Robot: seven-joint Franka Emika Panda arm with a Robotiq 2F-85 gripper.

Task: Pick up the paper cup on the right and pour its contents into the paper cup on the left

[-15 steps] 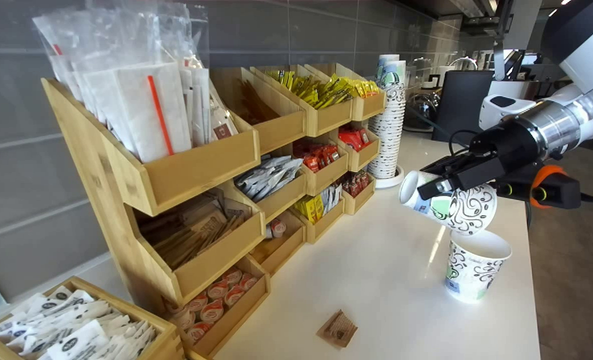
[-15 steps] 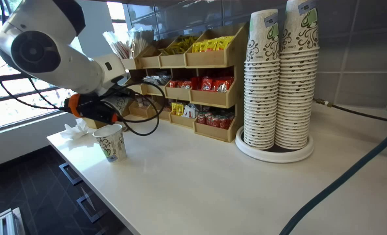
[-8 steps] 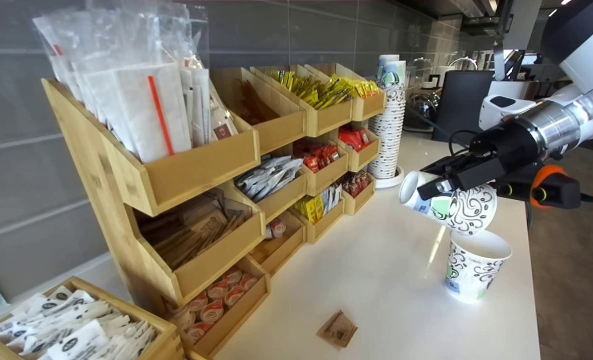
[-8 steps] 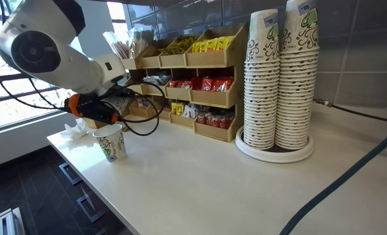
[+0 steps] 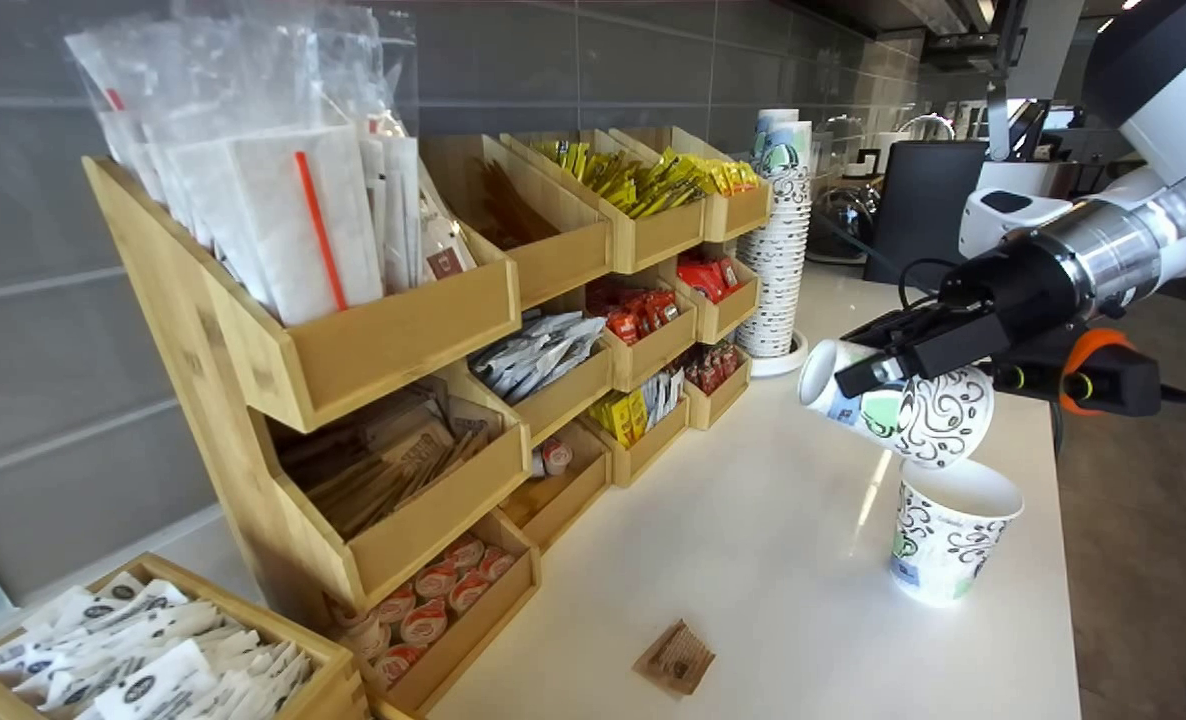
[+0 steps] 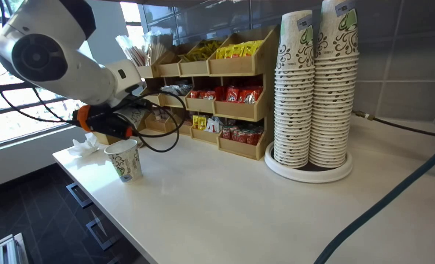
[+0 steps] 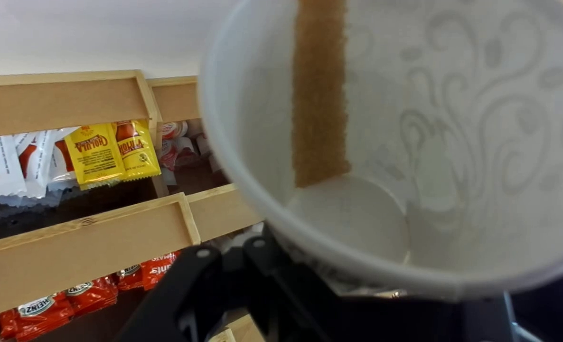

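One tilted paper cup (image 5: 883, 414) clamped in gripper (image 5: 858, 358), right; upright paper cup (image 5: 951, 548) on white countertop (image 5: 763, 570); tiled wall (image 5: 13, 350) left.

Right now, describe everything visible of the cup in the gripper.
The held cup looks like white paper, with dark swirls and green and blue patches. Clasped by the gripper, it is tipped above the standing cup; any contact is unclear. The wrist view shows its mouth and a brown strip along the inner wall.
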